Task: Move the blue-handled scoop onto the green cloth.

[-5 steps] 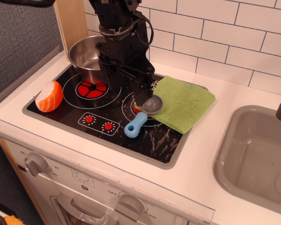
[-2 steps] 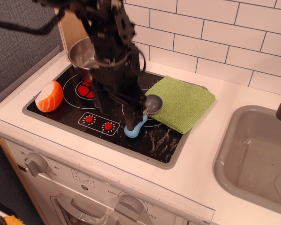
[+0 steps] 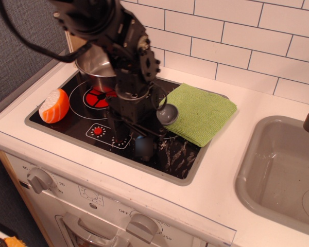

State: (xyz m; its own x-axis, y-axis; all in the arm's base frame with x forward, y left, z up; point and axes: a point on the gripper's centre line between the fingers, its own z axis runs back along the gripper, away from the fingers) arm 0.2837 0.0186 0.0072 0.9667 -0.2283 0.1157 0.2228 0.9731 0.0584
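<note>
Grey scoop bowl [image 3: 167, 113] touches the green cloth [image 3: 201, 113] at its near-left edge; the blue handle, pointing away from the cloth, sits under my gripper [image 3: 143, 146], which I cannot tell is clamped.

Scoop [image 3: 166, 114] at cloth [image 3: 201, 113] left edge.

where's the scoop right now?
On the stovetop, front right burner: the grey bowl of the blue-handled scoop sits at the left edge of the green cloth, and the gripper hides its handle.
</note>
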